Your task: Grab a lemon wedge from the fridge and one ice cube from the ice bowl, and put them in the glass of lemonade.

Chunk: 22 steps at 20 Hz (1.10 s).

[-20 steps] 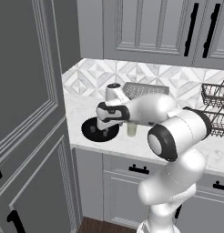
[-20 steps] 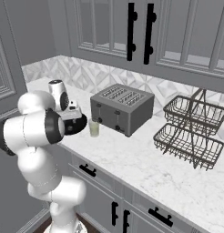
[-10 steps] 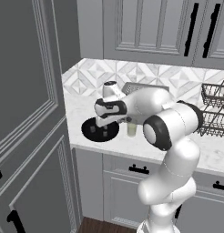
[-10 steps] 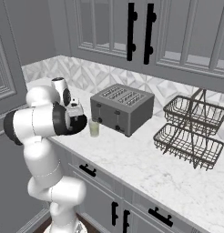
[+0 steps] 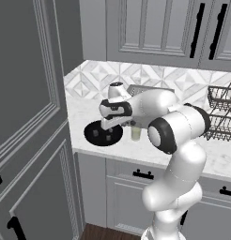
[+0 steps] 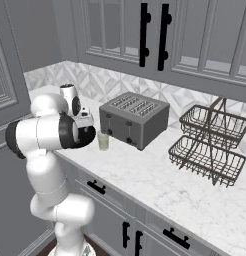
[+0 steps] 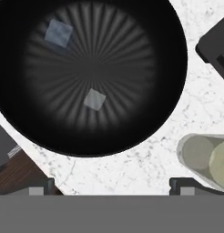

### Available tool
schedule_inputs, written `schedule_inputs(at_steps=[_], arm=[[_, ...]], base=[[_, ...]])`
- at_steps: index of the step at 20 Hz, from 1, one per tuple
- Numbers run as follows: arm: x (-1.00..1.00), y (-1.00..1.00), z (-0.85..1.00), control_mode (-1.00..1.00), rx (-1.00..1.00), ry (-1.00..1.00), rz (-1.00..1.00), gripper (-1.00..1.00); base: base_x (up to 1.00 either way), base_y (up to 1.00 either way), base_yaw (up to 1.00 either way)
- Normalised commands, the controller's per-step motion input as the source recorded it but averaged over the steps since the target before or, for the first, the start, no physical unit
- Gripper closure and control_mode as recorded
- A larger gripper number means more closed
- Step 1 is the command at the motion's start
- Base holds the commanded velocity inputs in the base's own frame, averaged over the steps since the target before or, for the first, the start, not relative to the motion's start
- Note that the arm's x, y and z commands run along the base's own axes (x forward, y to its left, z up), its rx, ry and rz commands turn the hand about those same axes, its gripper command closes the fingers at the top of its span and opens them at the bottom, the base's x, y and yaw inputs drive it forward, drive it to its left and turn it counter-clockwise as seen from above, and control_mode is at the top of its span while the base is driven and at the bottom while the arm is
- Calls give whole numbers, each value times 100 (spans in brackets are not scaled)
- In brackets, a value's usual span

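A white, rounded robot arm reaches left over a white marble counter (image 6: 160, 185) veined with grey. Its gripper (image 5: 106, 132) hangs just above the ice bowl (image 5: 103, 133), with the two dark fingertips (image 7: 41, 185) spread wide apart and nothing between them.

The ice bowl is wide, shallow and round, matt black with fine ribs fanning out from its centre. It sits at the near left corner of the counter. Seen from the hand, two small, pale, squarish ice cubes (image 7: 94, 99) lie inside it: one near the middle, the other (image 7: 58, 32) towards the rim, well apart.

Just right of the bowl stands the glass of lemonade (image 6: 103, 140), a small clear tumbler of pale yellow-green liquid.

Farther back and right is a boxy brushed-silver toaster (image 6: 133, 119) with slots on top. At far right stands a two-tier dark wire basket (image 6: 210, 142).
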Motion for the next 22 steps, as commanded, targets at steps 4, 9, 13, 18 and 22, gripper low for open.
schedule_inputs(at_steps=[4,9,13,18,22], arm=[[0,26,-1,-100,0,-1,4,-100],[28,12,0,-100,0,1,0,-100],[32,0,0,-100,0,5,0,-100],[0,0,-26,-100,0,0,0,-100],[3,6,-44,-100,0,0,0,-100]], base=[[0,0,0],[0,0,0],[0,0,0],[0,0,0],[0,0,0]])
